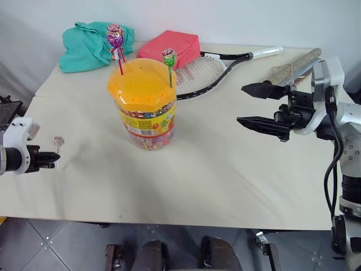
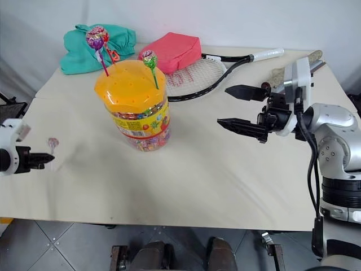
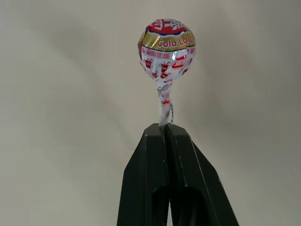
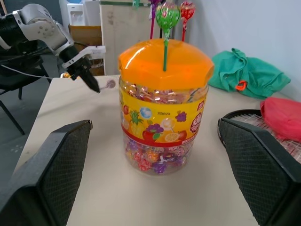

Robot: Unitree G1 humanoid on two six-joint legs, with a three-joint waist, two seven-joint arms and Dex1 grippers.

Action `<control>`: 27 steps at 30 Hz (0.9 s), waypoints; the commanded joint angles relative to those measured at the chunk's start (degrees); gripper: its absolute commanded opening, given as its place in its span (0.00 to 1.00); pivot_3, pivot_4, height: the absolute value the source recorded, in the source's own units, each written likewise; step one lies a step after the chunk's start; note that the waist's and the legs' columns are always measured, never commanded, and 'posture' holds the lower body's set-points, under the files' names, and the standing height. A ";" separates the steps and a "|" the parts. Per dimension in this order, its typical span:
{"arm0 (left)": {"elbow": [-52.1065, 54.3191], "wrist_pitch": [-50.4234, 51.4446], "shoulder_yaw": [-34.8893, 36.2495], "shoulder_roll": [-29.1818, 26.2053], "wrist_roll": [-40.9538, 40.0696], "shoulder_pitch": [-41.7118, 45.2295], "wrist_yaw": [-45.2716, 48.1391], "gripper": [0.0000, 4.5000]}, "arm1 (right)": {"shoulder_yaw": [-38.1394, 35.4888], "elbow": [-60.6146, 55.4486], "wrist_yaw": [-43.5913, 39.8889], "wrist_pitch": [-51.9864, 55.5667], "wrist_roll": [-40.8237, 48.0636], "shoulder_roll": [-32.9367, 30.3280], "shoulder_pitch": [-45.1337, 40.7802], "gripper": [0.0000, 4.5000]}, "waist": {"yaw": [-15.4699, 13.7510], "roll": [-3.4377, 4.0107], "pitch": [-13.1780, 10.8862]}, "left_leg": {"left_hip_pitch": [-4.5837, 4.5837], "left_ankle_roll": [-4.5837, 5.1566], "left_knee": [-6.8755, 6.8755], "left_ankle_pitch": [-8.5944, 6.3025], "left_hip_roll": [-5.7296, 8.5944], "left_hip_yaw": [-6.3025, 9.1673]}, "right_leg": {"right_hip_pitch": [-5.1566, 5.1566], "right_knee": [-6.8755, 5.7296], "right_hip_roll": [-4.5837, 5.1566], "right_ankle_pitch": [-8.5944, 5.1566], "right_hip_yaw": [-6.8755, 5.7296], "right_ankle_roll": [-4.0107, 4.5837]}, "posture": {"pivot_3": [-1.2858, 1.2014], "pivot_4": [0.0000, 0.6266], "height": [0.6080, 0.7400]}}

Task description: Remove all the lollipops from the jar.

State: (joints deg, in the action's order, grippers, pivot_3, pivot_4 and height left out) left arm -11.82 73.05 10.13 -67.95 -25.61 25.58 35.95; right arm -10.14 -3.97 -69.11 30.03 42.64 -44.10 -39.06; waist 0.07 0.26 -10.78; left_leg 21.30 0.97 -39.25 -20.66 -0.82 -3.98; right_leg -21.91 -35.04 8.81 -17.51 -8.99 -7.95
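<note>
Cream bench (image 1: 214, 175) spreads across the frame, with the jar (image 1: 145, 101) standing at centre-left under its orange lid. Three lollipops are stuck upright in that lid: purple (image 1: 115, 37), red (image 4: 187, 10) and green (image 1: 168, 57). At mid-right, the right gripper (image 1: 256, 105) hovers beside the jar, fingers spread wide and holding nothing. Down at the left edge, the left gripper (image 1: 54, 158) is clamped tight on the stick of the pink-silver lollipop (image 3: 166, 49), out over the bench.

Head eyes look down over the table (image 1: 225, 186); wrist views sit close, only the right one showing the jar (image 4: 162, 108).
</note>
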 commanded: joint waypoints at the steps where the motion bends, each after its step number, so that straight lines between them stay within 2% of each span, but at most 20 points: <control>1: 1.43 1.40 -0.82 -2.75 2.03 0.32 0.03 0.22 | -1.10 -0.98 0.11 -1.15 -0.02 -0.07 -0.50 1.00 | -0.05 0.00 0.00 | 0.00 0.00 0.00 0.00 0.00 -0.01 | -0.01 -0.01 0.00 0.00 0.02 0.00 | 0.52 0.24 1.00; 6: 4.51 4.94 0.86 -3.62 0.00 4.13 1.55 0.57 | -1.25 -0.86 0.02 -1.02 0.00 -0.52 -0.73 1.00 | -0.10 -0.01 0.00 | 0.01 0.00 0.00 0.00 0.00 -0.01 | -0.01 -0.01 0.00 0.00 0.03 0.00 | 0.52 0.24 1.00; 10: 10.31 6.78 3.23 -6.44 -5.11 7.74 7.40 0.85 | -1.45 -0.91 -0.12 -0.84 -0.06 -1.11 -0.86 1.00 | 0.01 -0.08 -0.02 | 0.05 -0.01 0.00 0.00 -0.01 -0.03 | -0.09 -0.03 0.00 0.00 0.04 0.00 | 0.52 0.24 1.00; 12: 11.76 3.30 5.68 -5.94 -7.36 11.22 10.02 0.99 | -1.82 -1.05 0.05 -0.67 -0.03 -1.40 -1.03 1.00 | -0.08 -0.08 -0.02 | 0.10 -0.01 0.00 0.00 -0.01 -0.05 | -0.15 -0.06 0.00 0.00 0.06 0.00 | 0.52 0.24 1.00; 16: 10.75 -9.86 8.99 -0.47 -7.87 16.03 12.09 1.00 | -2.35 -1.18 0.50 -0.81 -0.18 -1.60 -1.15 1.00 | -0.03 -0.07 -0.01 | 0.13 -0.01 -0.03 0.00 -0.01 -0.12 | -0.19 -0.06 0.01 0.00 0.07 0.00 | 0.52 0.24 1.00; 19: 7.79 -26.06 11.69 8.01 -8.86 19.99 15.62 1.00 | -2.98 -1.91 1.28 -0.77 -0.03 -1.71 -0.67 1.00 | -0.15 -0.06 -0.01 | 0.14 -0.01 -0.07 0.00 -0.02 -0.20 | -0.26 -0.12 0.02 0.00 0.07 0.01 | 0.52 0.24 1.00; 27: 2.45 -37.04 7.53 15.08 -11.07 23.88 29.63 1.00 | -6.02 -6.19 4.63 0.30 1.06 -2.53 3.07 1.00 | 0.05 -0.12 0.02 | 0.31 0.01 -0.32 -0.02 -0.03 -0.29 | -0.58 -0.60 0.04 0.00 0.05 0.01 | 0.52 0.24 1.00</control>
State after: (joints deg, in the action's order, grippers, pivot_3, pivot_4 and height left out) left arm -8.92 38.43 17.71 -52.63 -35.92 48.07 63.61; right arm -13.50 -7.48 -65.23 30.33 42.24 -45.28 -35.92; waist 0.12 0.13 -10.76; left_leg 21.62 0.99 -39.59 -20.69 -0.85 -4.28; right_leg -22.48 -35.64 8.85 -17.51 -8.94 -7.95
